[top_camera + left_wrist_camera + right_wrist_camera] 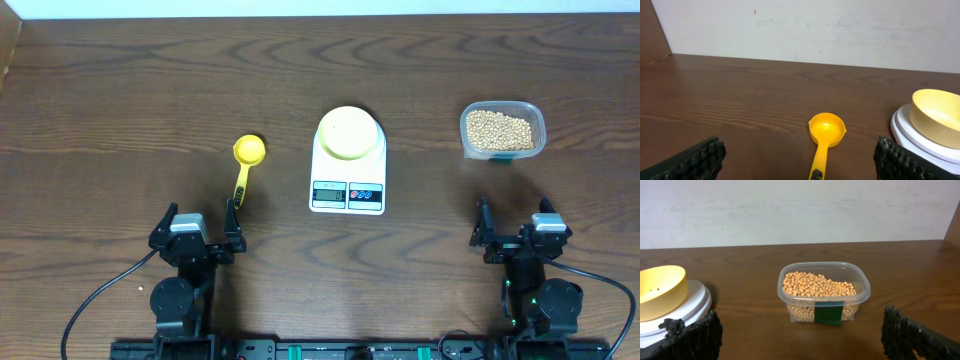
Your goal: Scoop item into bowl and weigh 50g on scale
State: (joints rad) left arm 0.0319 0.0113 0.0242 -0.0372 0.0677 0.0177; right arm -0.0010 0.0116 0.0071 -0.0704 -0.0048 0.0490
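Note:
A heap of small tan beans (500, 130) (818, 285) fills a clear plastic tub (535, 128) (864, 287) at the right. The pale yellow-green bowl (349, 132) (936, 117) (659, 291) stands empty on the white scale (347, 185) (907, 136) (692, 305) in the middle. A yellow scoop (246, 163) (825, 133) lies left of the scale, cup away from me. My left gripper (198, 230) (800, 167) is open near the table's front, just short of the scoop's handle. My right gripper (515, 228) (802, 339) is open in front of the tub, holding nothing.
Dark wooden table (120, 100) with a pale wall behind it. A green label (828, 314) marks the tub's near side. Cables trail from both grippers at the front edge.

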